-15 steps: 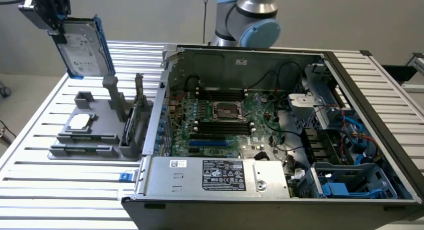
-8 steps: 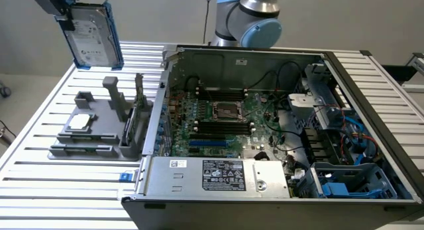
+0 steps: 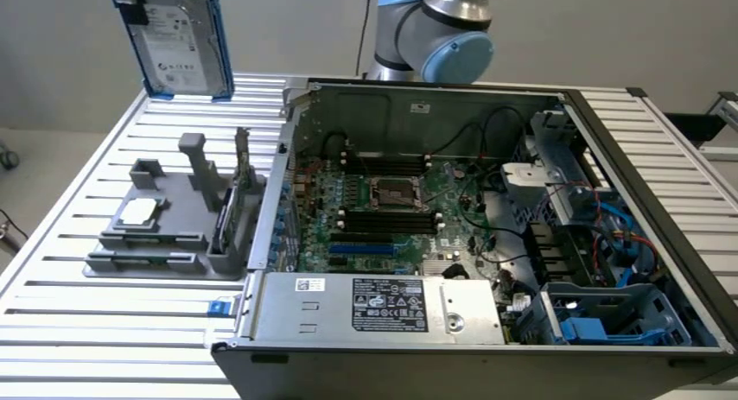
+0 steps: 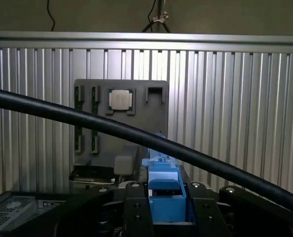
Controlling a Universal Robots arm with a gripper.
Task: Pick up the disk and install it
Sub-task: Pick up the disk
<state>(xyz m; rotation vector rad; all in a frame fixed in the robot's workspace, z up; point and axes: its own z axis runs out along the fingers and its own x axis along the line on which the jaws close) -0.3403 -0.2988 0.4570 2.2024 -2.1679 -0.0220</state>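
The gripper is clamped on the disk. Its two black fingers press the blue carrier from either side, with the jaws partly closed on the thin edge. The disk hangs upright, label facing outward, high above the slatted table at the exterior view's left and clear of the grey parts holder below. The open computer case lies to the exterior view's right. The grip seems to sit at the carrier's end, though a black cable crosses the wrist view
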